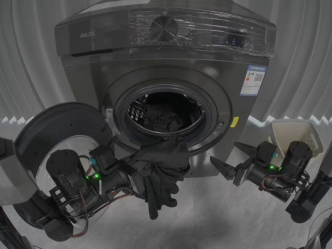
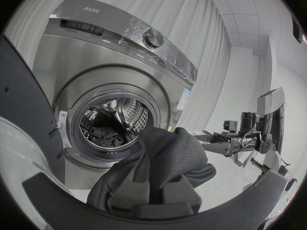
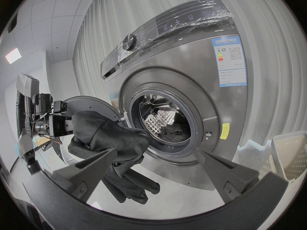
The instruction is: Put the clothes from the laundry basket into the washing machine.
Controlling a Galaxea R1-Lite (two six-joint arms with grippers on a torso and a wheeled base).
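Note:
My left gripper (image 1: 143, 177) is shut on a black garment (image 1: 162, 163) just below the round opening of the grey washing machine (image 1: 166, 70). The cloth hangs down in front of the machine's lower panel, its sleeves dangling. The same garment (image 2: 169, 154) covers the gripper (image 2: 153, 179) in the left wrist view. Another dark garment (image 1: 160, 116) lies inside the drum (image 2: 108, 134). My right gripper (image 1: 230, 156) is open and empty, to the right of the opening. The white laundry basket (image 1: 294, 135) stands at the machine's right side.
The machine's round door (image 1: 58, 135) is swung open to the left, just behind my left arm. Grey floor (image 1: 214, 211) spreads in front of the machine. White curtains (image 1: 304, 52) hang behind it.

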